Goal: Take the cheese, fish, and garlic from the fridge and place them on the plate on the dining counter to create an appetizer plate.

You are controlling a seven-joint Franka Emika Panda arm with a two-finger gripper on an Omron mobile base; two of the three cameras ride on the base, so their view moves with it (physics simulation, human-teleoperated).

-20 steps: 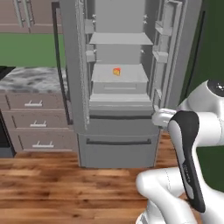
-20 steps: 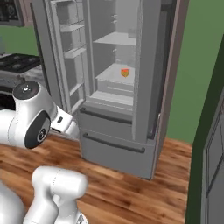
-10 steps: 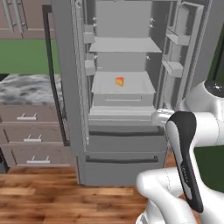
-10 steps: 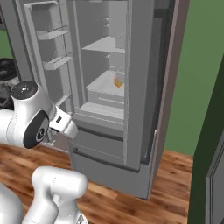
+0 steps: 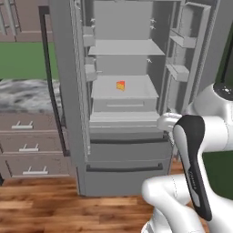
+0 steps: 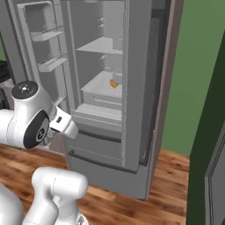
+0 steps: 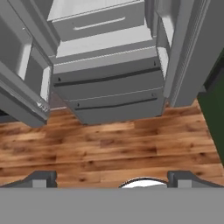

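The tall grey fridge (image 5: 123,104) now looms nearer, its yellow-orange cheese wedge (image 5: 120,85) centre-frame, the wide-open, empty pincer (image 7: 111,177) approaching reach.

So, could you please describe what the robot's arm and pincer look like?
The arm is glossy white, with rounded links, a long dark grey panel along one link and a dark round joint cap. The pincer has two small dark grey, blocky fingertips.

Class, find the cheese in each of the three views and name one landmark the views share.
Left base view: cheese sits centre, above the middle, on a fridge shelf.
Right base view: cheese sits centre, above the middle, beside the door edge.
Hand view: not in it.
Shared landmark: the fridge and its lower drawers.
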